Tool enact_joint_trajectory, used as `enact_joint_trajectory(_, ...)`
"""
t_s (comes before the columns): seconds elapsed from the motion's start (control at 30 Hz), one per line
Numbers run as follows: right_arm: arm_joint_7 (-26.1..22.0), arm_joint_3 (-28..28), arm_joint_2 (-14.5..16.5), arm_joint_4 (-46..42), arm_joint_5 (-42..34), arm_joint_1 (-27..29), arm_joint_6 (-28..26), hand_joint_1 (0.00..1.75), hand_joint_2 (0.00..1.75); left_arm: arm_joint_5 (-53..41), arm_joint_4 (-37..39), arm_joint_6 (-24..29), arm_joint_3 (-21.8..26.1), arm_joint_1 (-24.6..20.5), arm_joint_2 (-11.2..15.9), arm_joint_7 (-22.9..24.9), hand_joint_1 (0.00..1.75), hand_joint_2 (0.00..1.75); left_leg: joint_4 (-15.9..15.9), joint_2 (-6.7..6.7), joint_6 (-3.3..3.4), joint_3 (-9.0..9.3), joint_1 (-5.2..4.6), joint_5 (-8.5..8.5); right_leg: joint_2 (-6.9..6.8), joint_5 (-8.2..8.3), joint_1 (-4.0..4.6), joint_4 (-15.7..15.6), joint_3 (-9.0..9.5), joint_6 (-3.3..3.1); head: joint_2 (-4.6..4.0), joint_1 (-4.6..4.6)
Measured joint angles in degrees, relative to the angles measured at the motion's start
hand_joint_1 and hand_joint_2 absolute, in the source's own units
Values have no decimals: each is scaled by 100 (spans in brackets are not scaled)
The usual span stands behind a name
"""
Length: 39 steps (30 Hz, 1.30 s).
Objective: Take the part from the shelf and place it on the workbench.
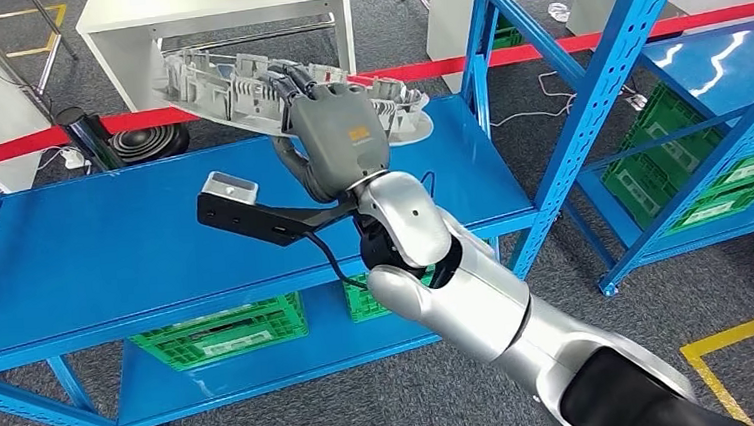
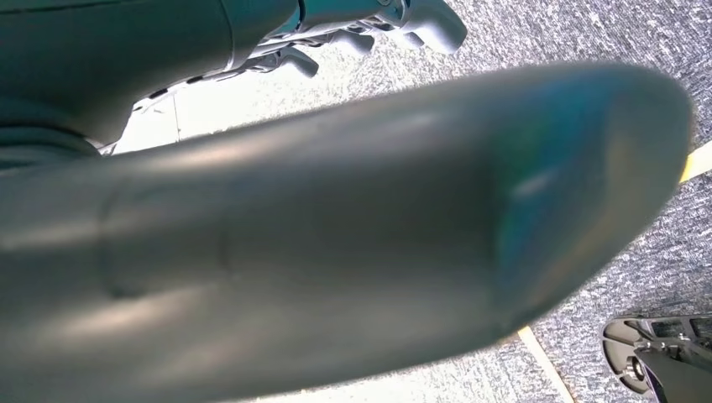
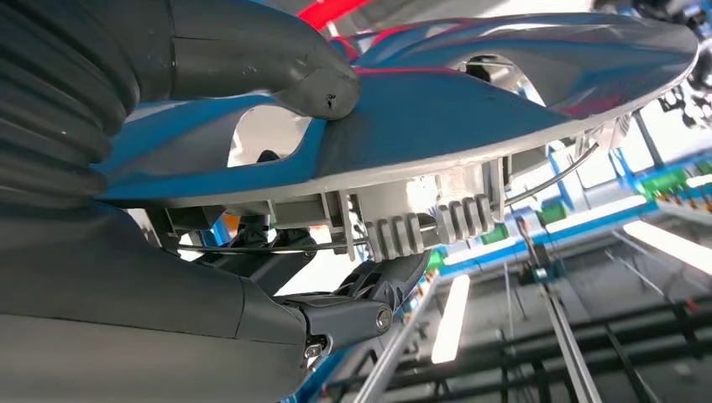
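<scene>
- Right arm point(image 1: 480, 306), silver, fills the lower foreground of the head view and reaches up over the blue shelf point(image 1: 105, 252); judged from this, the lift is done and the carry to the workbench comes next.
- Shelf deck lies under the lifted load, with blue uprights point(image 1: 586, 108) close on the right; swing the arm out slowly and wide of those posts, since a long load can clip them.
- Part point(image 1: 214, 84), a long pale grey ribbed moulding, hangs tilted above the back of the shelf, apart from the deck; it juts far to the left of the grip, so it may droop or twist. Keep the wrist level and avoid jerks.
- White table point(image 1: 219, 14) stands beyond the red tape point(image 1: 146, 119); whether it is the workbench I cannot tell.
- Right hand point(image 1: 333, 136) grips the part near one end, thumb point(image 3: 311, 84) pressed on the smooth face and fingers point(image 3: 353, 315) curled over the ribbed side. Hold that clamp firm until the part rests flat.
- Left hand point(image 2: 369, 21) hangs beside the body, fingers loosely spread, holding nothing.
</scene>
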Motion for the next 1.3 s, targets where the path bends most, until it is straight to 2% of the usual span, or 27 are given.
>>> enact_joint_trajectory(0.03,-15,0,-1,-12,10,-29,-24,175,175,-3,0,2,1,2,-1,-5,0,0,0,0,0,0,0,0,0,0,0,0,0,0,0,0)
enact_joint_trajectory(0.17,-98,3,-3,-61,31,-118,-131,175,175,-27,-2,4,3,4,-4,-55,0,175,0,-1,-1,0,0,0,-1,0,0,0,0,0,0,0)
enact_joint_trajectory(0.63,-252,135,-325,-759,-16,43,-168,175,175,-62,-21,23,79,-38,-45,-292,0,175,0,0,0,-4,-1,0,-1,0,-2,0,-4,0,0,1)
enact_joint_trajectory(1.3,-327,456,-472,-977,-706,96,-258,175,175,14,-28,46,280,-29,-48,-390,0,175,13,-2,10,-12,-22,-8,-4,5,-14,-2,-3,12,0,0)
